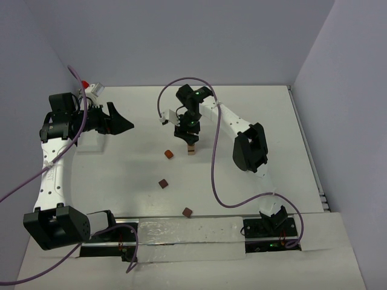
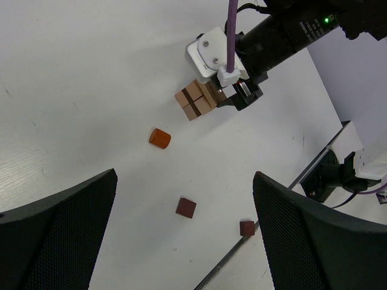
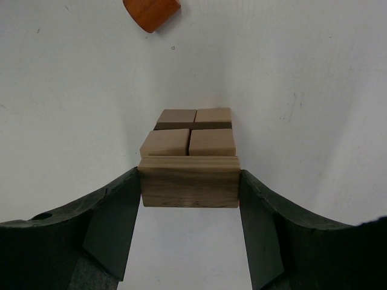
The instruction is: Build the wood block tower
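Observation:
My right gripper (image 3: pixel 188 175) is shut on a grey-brown wood bar (image 3: pixel 188 181), gripping it by its two ends and holding it level. Just beyond the bar stands the tower (image 3: pixel 195 134): pale tan cubes in pairs with a dark layer between them. I cannot tell whether the bar touches it. From above, the right gripper (image 1: pixel 188 140) hangs over the tower (image 1: pixel 191 148) at mid-table. The tower (image 2: pixel 196 99) also shows in the left wrist view. My left gripper (image 1: pixel 124 125) is open at the far left, empty, its jaws (image 2: pixel 184 175) wide apart.
Loose blocks lie on the table: an orange-brown one (image 1: pixel 169 154) (image 2: pixel 159 138) (image 3: pixel 151 12) left of the tower, a dark red cube (image 1: pixel 162 183) (image 2: pixel 185 207), and another (image 1: pixel 187 212) (image 2: pixel 246 228) by the front rail. A red-and-white object (image 1: pixel 91 86) sits back left. Walls enclose the table.

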Robot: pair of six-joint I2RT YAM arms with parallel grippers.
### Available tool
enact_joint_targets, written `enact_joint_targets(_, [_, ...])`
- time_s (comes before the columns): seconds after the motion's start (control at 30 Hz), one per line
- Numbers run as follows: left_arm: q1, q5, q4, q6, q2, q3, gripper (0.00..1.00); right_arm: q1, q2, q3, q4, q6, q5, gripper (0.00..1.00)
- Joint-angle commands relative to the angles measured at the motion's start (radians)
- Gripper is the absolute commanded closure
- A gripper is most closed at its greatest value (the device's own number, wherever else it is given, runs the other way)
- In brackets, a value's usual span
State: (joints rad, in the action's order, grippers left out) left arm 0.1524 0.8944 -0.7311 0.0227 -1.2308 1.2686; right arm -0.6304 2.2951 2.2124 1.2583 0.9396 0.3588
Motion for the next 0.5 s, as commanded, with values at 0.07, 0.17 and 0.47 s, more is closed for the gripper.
enact_joint_targets(0.07, [0.006,0.026,0.025,0.001,0.016,0.008,0.01,-0.008,0.008,0.046,0.025,-0.004,0.010,0.45])
enact_joint_targets(0.17, [0.004,0.024,0.025,0.000,0.017,0.008,0.01,-0.008,0.009,0.046,0.026,-0.004,0.008,0.44])
enact_joint_targets(0.47, [0.004,0.023,0.025,0.000,0.017,0.006,0.01,-0.011,0.007,0.043,0.021,-0.008,0.009,0.19])
